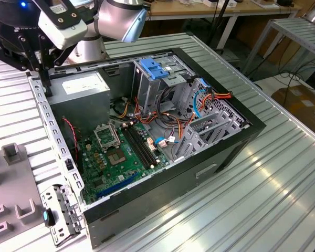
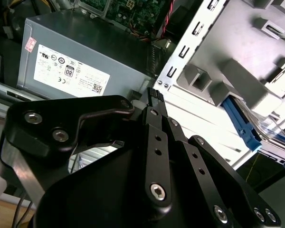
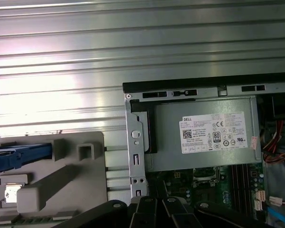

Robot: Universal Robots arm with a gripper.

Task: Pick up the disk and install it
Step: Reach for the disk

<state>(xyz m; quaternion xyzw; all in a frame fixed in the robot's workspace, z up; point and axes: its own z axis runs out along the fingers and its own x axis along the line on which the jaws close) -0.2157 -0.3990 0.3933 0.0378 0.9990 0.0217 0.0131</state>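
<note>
The disk is a silver drive with blue side rails, standing on edge in a slot of the grey fixture. In the first wrist view its blue rail pokes out at the fixture's edge. My gripper hangs over the corner of the open computer case, beside the grey power supply. Its black fingers are shut with nothing between them. It is apart from the disk, with the case wall between them.
Inside the case lie the motherboard, loose cables and a metal drive cage with a blue latch. The grey fixture lies on the ribbed metal table at the exterior view's left. The power supply carries a white label.
</note>
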